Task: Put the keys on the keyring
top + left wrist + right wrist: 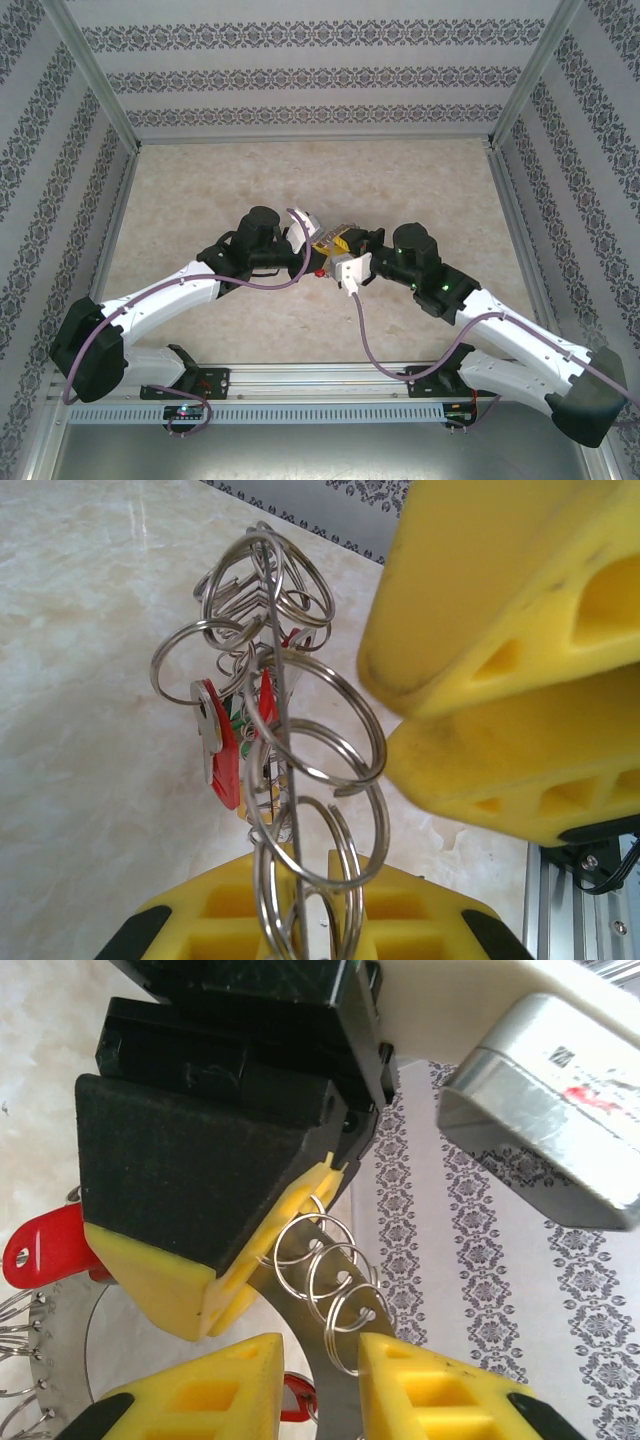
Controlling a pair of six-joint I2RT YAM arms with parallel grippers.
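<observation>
- Left gripper (pixel 305 912): yellow-padded jaws clenched on the keyring (pixel 300 1340); the ring's flat band runs down between the two pads at the bottom of the left wrist view; in the right wrist view one black finger with a yellow pad (pixel 170 1290) lies against the band.
- Keyring: grey metal band fringed with many small wire loops; held clear of the table (pixel 200 180), edge-on and roughly upright before the left wrist camera; sited between the two grippers at mid-table in the top view.
- Right gripper (pixel 320 1385): yellow jaws set either side of the band and its loops, one loop touching the right-hand pad; whether they pinch the ring or merely flank it cannot be told; in the left wrist view its two fingers stand just beside the loops, close together.
- Keys: a silver key with a red tag (pixel 225 750) hangs among the loops; a green tag (pixel 238 715) shows behind it; a second red tag (pixel 45 1245) hangs at the ring's far side.
</observation>
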